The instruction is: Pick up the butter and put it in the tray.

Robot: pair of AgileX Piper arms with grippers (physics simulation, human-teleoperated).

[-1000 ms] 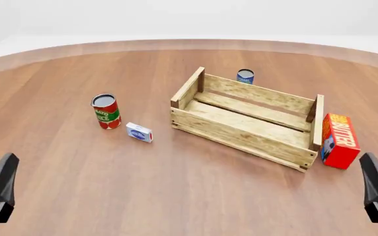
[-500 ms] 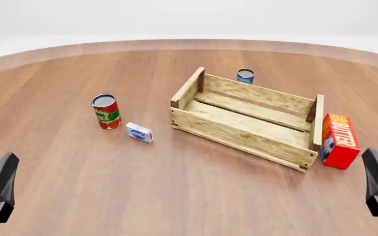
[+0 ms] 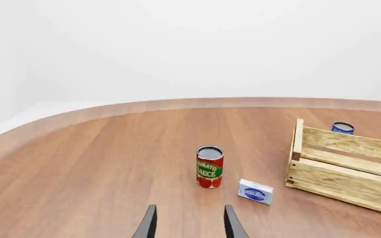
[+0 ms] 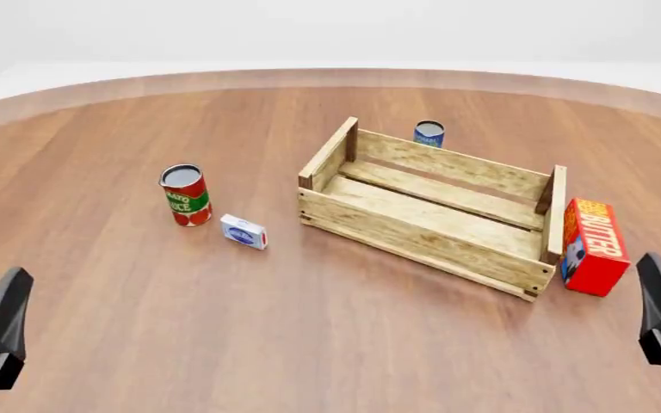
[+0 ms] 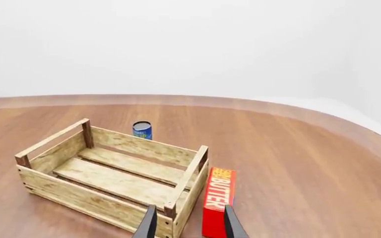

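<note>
the butter (image 4: 594, 247) stands on edge on the table (image 4: 307, 344), just beside the tray (image 4: 432, 206) at the tray's 3 o'clock end in the front view; whether carton and end wall touch cannot be told. the tray sits at table centre with nothing visible inside it.

the right gripper (image 5: 187, 223) hangs at the 4 o'clock corner of the front view, near the butter and apart from it. its fingers are spread with nothing between them, and past the tips the right wrist view shows the tray's corner post and the butter.

the left gripper (image 3: 189, 224) hangs at the 8 o'clock corner, fingers likewise spread and empty.

a red-green can (image 4: 185, 195) and a small blue-white box (image 4: 244, 231) stand at the tray's 9 o'clock. a blue can (image 4: 429, 133) stands at its 12 o'clock.
</note>
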